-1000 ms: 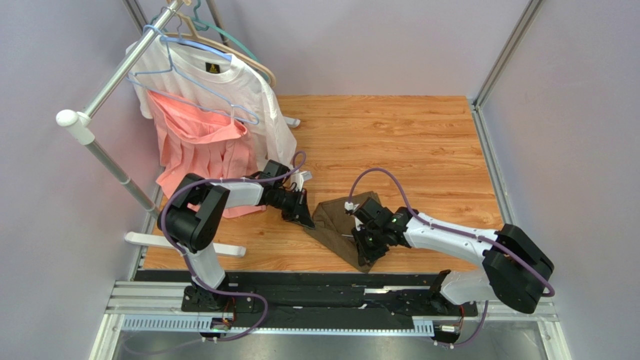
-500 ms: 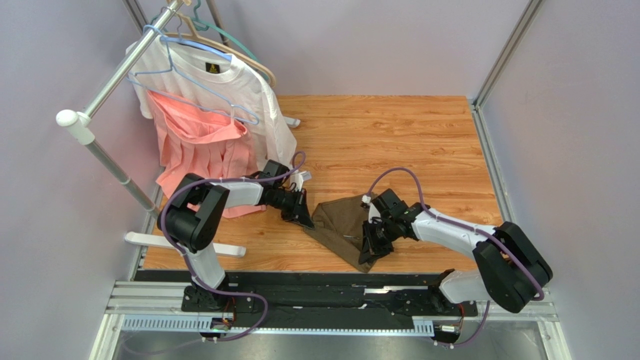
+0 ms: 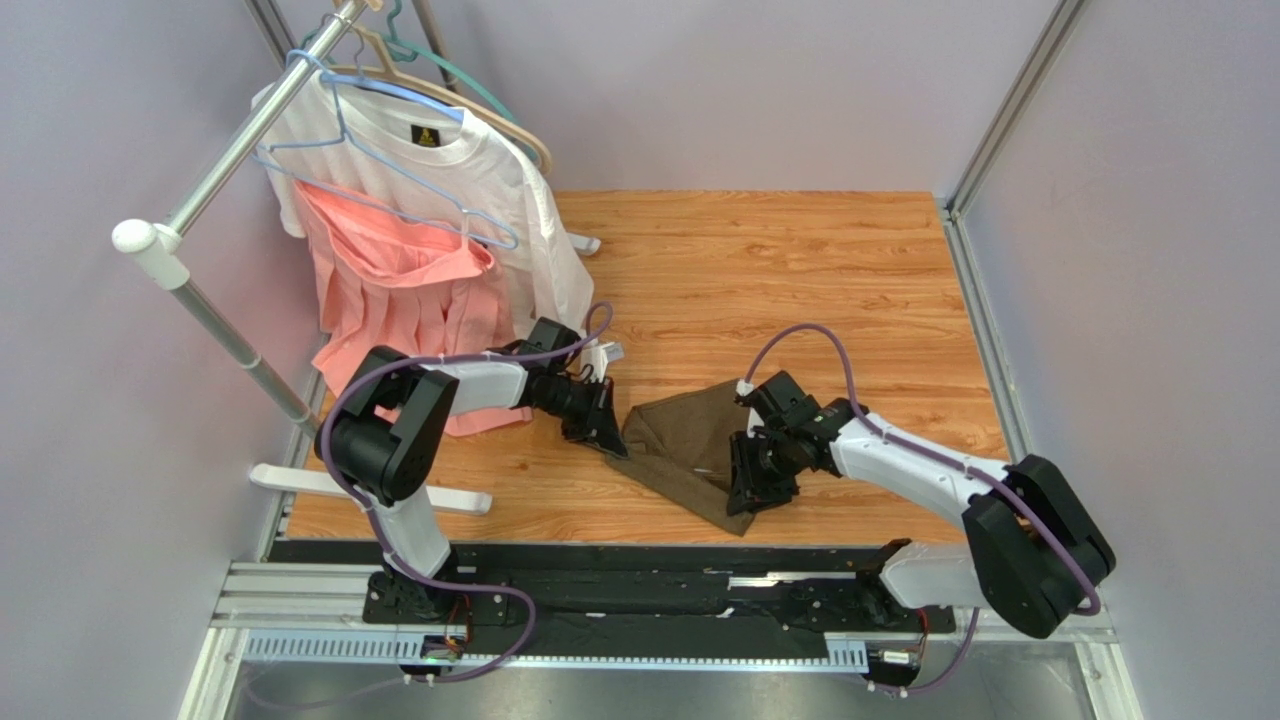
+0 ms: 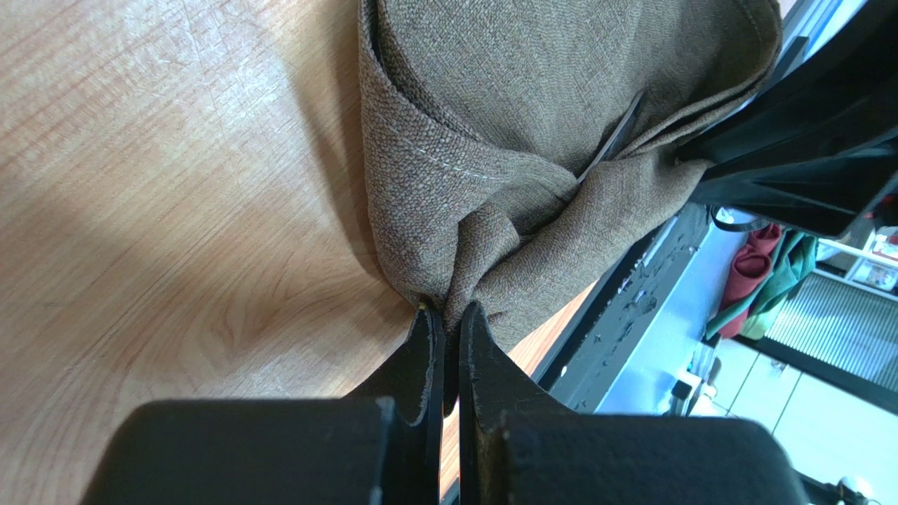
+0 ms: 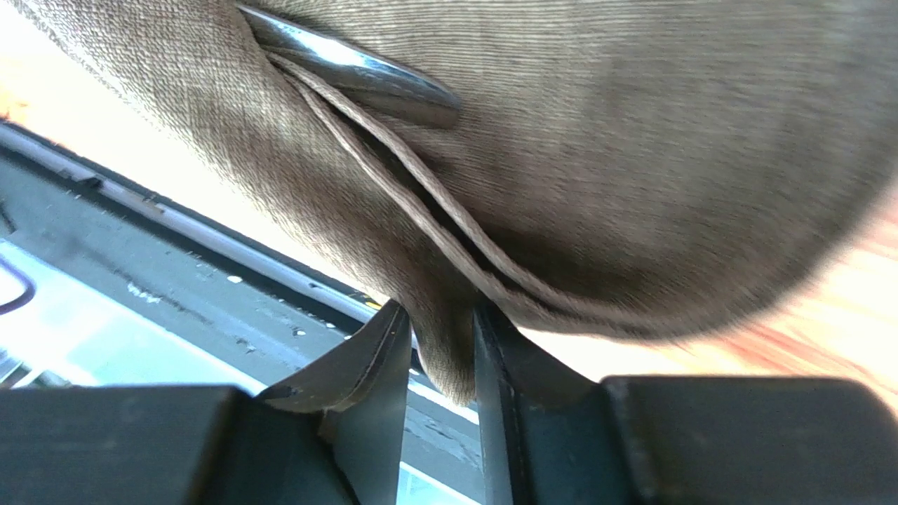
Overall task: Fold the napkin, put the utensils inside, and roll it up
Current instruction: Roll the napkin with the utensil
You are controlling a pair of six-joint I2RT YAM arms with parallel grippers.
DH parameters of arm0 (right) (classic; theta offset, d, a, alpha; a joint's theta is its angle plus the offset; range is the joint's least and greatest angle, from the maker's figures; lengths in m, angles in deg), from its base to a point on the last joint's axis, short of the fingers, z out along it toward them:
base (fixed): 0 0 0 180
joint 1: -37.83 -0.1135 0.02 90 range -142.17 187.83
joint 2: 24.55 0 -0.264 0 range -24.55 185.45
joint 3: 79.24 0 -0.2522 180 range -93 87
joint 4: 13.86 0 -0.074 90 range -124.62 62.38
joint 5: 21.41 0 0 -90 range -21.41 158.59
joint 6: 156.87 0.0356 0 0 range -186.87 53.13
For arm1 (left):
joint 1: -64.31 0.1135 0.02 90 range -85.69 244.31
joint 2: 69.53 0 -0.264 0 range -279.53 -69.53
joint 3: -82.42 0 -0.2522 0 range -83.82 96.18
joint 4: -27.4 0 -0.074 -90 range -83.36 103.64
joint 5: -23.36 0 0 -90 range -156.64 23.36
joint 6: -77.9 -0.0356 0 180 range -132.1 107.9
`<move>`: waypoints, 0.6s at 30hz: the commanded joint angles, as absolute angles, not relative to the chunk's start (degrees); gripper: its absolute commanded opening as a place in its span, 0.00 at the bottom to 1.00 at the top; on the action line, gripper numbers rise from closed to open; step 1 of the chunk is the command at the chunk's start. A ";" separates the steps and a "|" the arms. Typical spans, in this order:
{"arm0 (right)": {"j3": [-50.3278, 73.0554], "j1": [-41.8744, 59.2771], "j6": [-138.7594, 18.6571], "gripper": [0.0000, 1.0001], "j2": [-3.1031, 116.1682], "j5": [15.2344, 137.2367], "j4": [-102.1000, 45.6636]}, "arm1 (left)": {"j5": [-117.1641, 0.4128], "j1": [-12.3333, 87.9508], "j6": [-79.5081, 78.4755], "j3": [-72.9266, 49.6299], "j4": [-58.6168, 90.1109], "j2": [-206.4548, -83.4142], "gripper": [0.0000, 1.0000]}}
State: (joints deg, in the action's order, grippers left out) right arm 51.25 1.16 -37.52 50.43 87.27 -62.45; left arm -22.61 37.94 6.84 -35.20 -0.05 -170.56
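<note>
The olive-brown napkin (image 3: 684,438) lies bunched and folded on the wooden table between my two grippers. My left gripper (image 3: 612,440) is shut on the napkin's left corner (image 4: 464,242), the cloth pinched at the fingertips (image 4: 450,316). At the napkin's near right edge, my right gripper (image 3: 742,503) has its jaws parted. A hanging fold of napkin (image 5: 632,158) sits between its fingers (image 5: 441,326), with a gap on the left side. A silver utensil end (image 5: 358,68) pokes out of the folds. The other utensil is hidden.
A clothes rack stands at the back left with a white T-shirt (image 3: 451,180) and a pink garment (image 3: 398,293), close behind my left arm. The black and metal base rail (image 3: 646,578) runs along the table's near edge, just below the napkin.
My right gripper has shifted and turned a little at the napkin's right near edge, and its jaws have gone from shut to parted. The left gripper has kept its grip and place.
</note>
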 commanded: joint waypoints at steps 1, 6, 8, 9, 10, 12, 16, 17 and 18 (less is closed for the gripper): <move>48.77 1.44 -39.18 0.34 47.35 78.79 -69.36 | -28.67 38.29 3.90 -34.25 -2.62 -170.87 0.00; 49.56 1.35 -38.48 0.36 48.57 77.65 -68.67 | -28.40 38.29 3.90 -34.33 -2.35 -170.87 0.00; 49.91 1.26 -38.13 0.37 48.49 77.47 -68.67 | -28.49 38.29 3.90 -34.34 -2.53 -170.78 0.00; 50.00 1.27 -37.95 0.38 48.31 77.30 -68.75 | -28.41 38.29 3.90 -34.34 -2.44 -170.69 0.00; 50.17 1.18 -37.86 0.39 48.14 76.95 -69.02 | -28.40 38.29 3.90 -34.34 -2.35 -170.69 0.00; 50.96 1.09 -37.07 0.39 47.52 75.89 -68.67 | -28.32 38.29 3.90 -34.25 -2.26 -170.69 0.00; 52.19 0.83 -36.19 0.40 49.19 75.36 -67.70 | -28.23 38.29 3.90 -34.33 -2.26 -170.87 0.00; 52.45 0.74 -36.19 0.40 49.63 75.01 -67.35 | -28.14 38.29 3.90 -34.34 -2.26 -170.87 0.00; 52.72 0.30 -35.76 0.41 50.41 74.75 -66.91 | -28.14 38.29 3.90 -34.34 -2.26 -170.87 0.00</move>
State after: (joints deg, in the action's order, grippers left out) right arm 51.05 1.03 -36.67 48.53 79.86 -66.15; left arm -22.80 37.94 6.82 -35.00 -0.38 -170.56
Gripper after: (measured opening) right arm 0.401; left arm 0.030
